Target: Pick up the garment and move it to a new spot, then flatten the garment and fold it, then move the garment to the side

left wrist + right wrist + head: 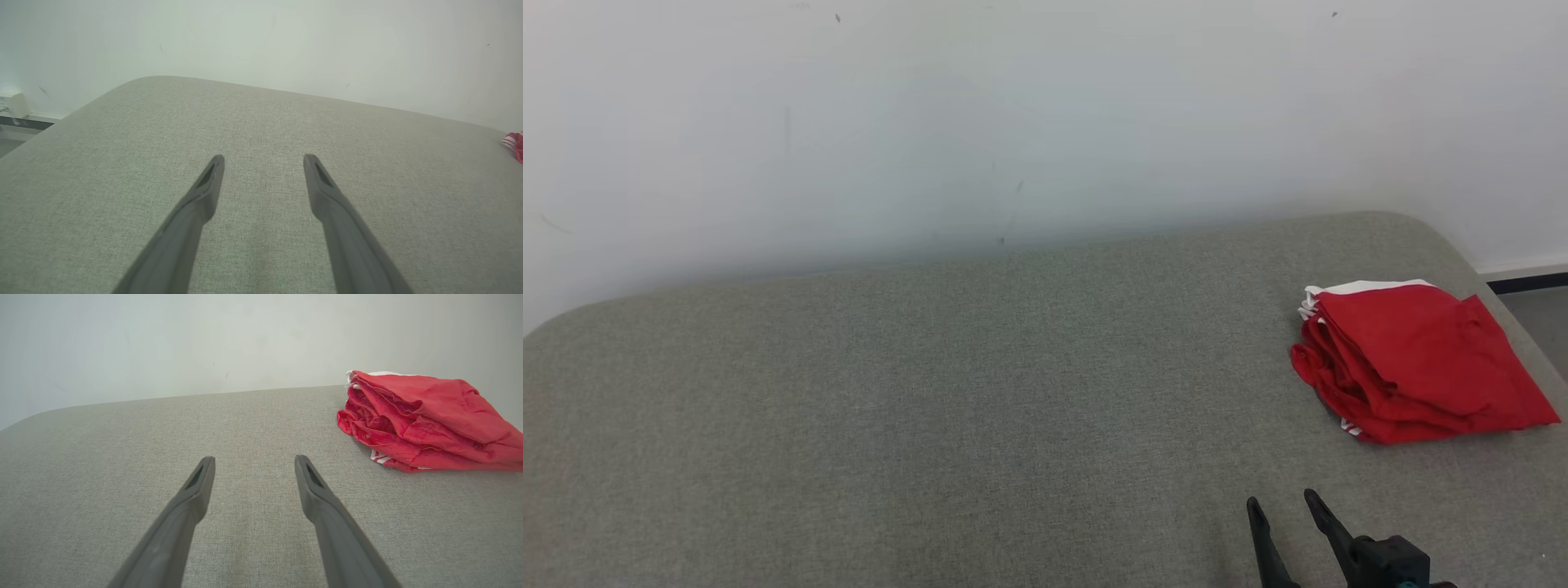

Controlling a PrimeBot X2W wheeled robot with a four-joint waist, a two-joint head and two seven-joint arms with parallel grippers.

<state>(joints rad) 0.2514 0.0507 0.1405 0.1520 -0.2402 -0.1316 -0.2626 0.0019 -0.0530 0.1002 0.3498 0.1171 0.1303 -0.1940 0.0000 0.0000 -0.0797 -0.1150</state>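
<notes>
The garment (1417,359) is red with white trim and lies folded in a compact stack near the right edge of the grey padded surface (980,392). In the right wrist view the garment (425,420) sits ahead and to the right of my right gripper (253,459), which is open and holds nothing. That right gripper (1282,500) shows at the lower right of the head view, a short way in front of the stack. My left gripper (263,157) is open over bare fabric, with a sliver of the garment (515,145) at the far right edge.
A pale wall (1013,106) runs along the far edge of the padded surface. Its corners are rounded, and floor with a dark skirting strip (1527,282) shows past the right end. A small white box (14,104) sits by the wall in the left wrist view.
</notes>
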